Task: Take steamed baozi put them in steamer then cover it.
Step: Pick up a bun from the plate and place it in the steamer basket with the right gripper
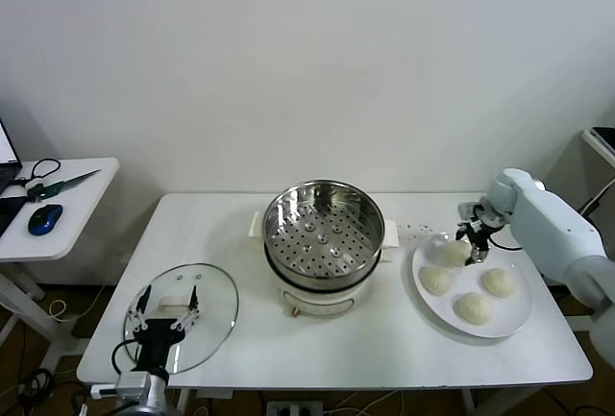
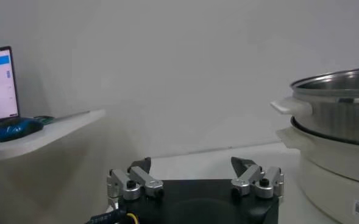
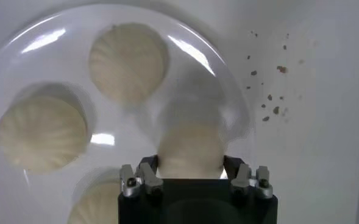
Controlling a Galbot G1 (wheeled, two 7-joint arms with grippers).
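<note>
Right gripper [image 3: 190, 172] sits down over the flat white round plate [image 1: 519, 318] at the table's right end, fingers straddling one small cream-white domed baozi [image 3: 190, 152], the one at the plate's far-left rim nearest the steamer; the fingers look pressed against the bun's two sides, so I judge it clamped on that bun, and the bun looks just lifted off the plate. Three more cream-white buns [image 1: 499, 282] lie on the same plate, close but apart from the gripped one. Step in hand, as I read it: secure the first bun, then carry it left. To do it well: squeeze only enough to hold, since soft dough will dent or tear; lift straight up so neighbours are not dragged; clear the steamer's rim before lowering. The round shiny stainless-steel steamer basket with perforated bottom [image 1: 324, 227] sits mid-table on a white pot base, holding nothing, just left of the plate. Dark crumbs [image 3: 270, 100] speckle the white table [image 1: 404, 349] beside the plate. Left gripper [image 1: 164, 317] hovers idle over the round clear glass cover with white handle [image 1: 213, 305] at the table's front-left, fingers wide apart, holding nothing. A side desk with a blue mouse [image 1: 44, 218] stands further left.
</note>
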